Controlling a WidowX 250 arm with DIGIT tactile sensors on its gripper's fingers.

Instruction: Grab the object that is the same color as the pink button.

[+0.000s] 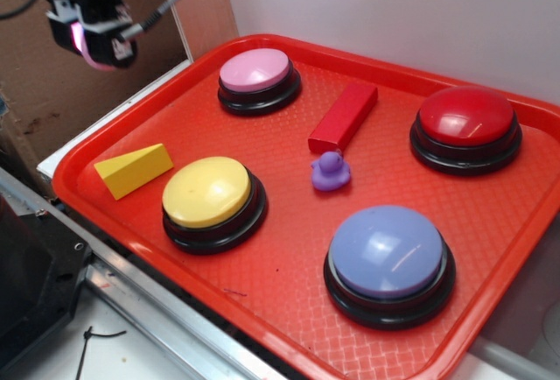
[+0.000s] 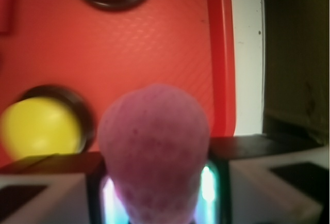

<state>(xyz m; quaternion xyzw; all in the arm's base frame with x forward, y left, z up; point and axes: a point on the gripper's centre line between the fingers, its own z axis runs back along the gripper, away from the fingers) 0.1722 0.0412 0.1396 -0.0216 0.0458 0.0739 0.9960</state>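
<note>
Gripper (image 1: 87, 40) of the WidowX hangs high above the left edge of the red tray (image 1: 289, 310), and it is clamped on the small pink ball (image 2: 153, 146), which fills the lower middle of the wrist view between the two jaws. In the exterior view only a pink sliver shows between the dark fingers. So the ball is off the tray and in the air, well apart from the pink button (image 1: 255, 71).

The grab looks nearly complete to my judgement. To finish it well, the arm should keep the squeeze steady and avoid quick swings, because a round ball has little contact surface and could roll out of the pads.

The ball has a matte, finely pitted skin and looks a little egg-shaped from this close angle. The tray is glossy plastic with a woven diamond pattern and a raised rim. All four buttons have smooth domed tops on black bases: pink, yellow (image 1: 206, 191), red (image 1: 465, 116) and lavender-blue (image 1: 387, 250). A yellow wedge (image 1: 133, 170), a red rectangular block (image 1: 342, 116) and a purple toy duck (image 1: 330, 172) also lie on the tray, apart from one another.
</note>
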